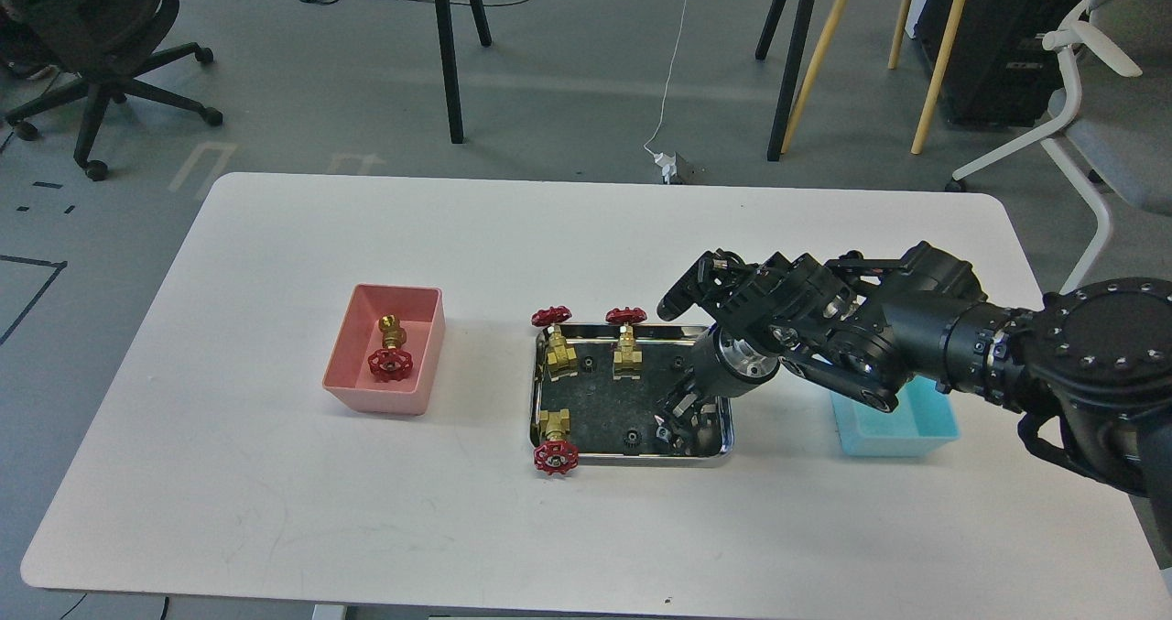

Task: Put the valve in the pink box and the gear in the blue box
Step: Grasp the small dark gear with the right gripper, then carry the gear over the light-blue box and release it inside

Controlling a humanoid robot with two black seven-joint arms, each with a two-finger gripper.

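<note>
The pink box [346,364] stands at the table's left with one valve [392,350] lying in it. Three more valves lie in the steel tray [632,461]: two at its far edge [558,338] [627,338] and one at its near left corner [556,443]. Small black gears lie on the tray floor [591,364] [678,362] [632,435]. My right gripper [679,416] points down into the tray's right part, close to the floor; its dark fingers cannot be told apart. The blue box [906,429] stands right of the tray, partly hidden by my right arm. My left arm is out of view.
The white table [275,510] carries only the two boxes and the tray. Chair legs, tripod legs and cables are on the floor beyond its far edge.
</note>
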